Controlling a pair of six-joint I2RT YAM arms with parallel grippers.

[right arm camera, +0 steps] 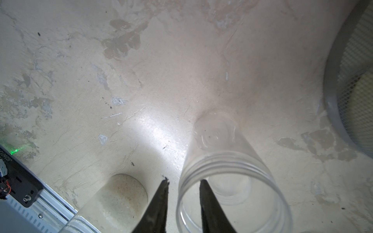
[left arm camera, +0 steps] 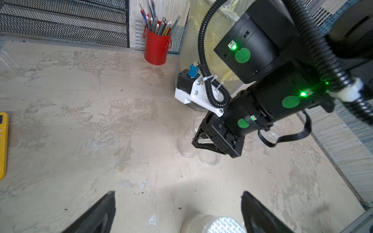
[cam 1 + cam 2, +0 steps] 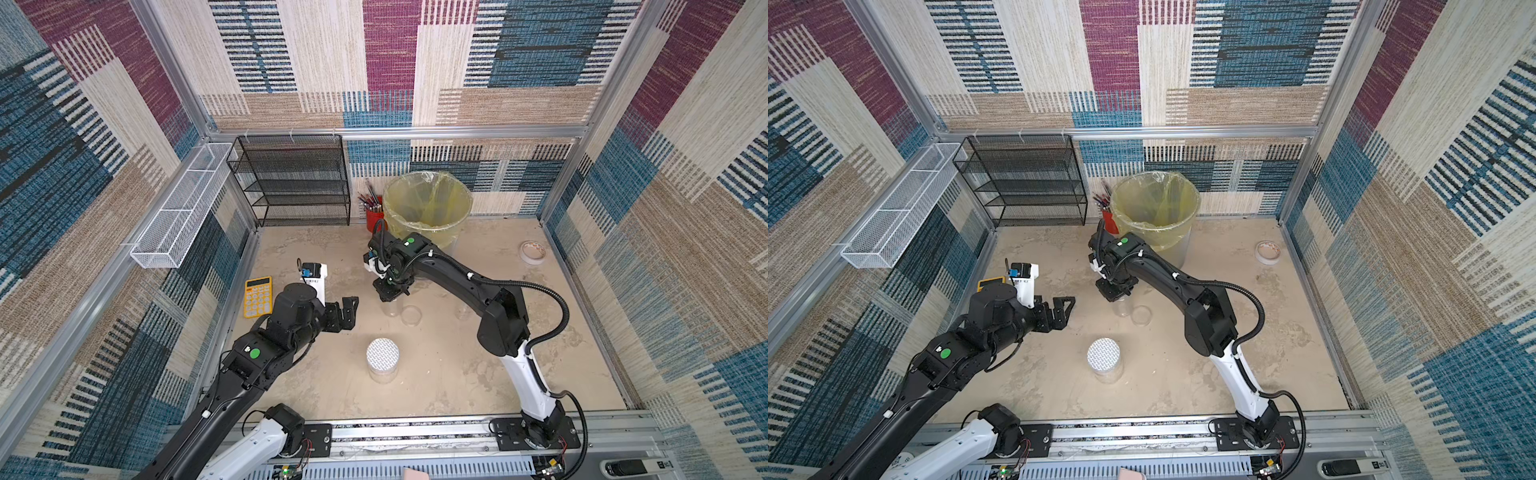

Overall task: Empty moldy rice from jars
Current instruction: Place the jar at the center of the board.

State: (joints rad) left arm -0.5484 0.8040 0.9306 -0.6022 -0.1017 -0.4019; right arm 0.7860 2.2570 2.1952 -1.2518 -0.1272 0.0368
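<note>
Right now the right jaws stand parted astride the rim of the open jar [image 1: 232,161], one finger inside and one outside. There is a gap on either side of the wall, so nothing is gripped. The jar stands upright on the table [image 3: 457,374] and looks empty, with its clear lid [image 3: 411,316] just beside it. The left jaws hang spread wide over bare table, holding nothing. Well apart, toward the front, the capped jar [image 3: 382,374] shows pale rice [image 1: 119,199] through its wall. A third jar [image 3: 462,311] peeks from under the right arm; I can't tell what it holds. I'd say the open jar is finished. Next, one arm must steady the capped jar while the other twists its top off, then tip it into the bin [image 3: 399,224].
</note>
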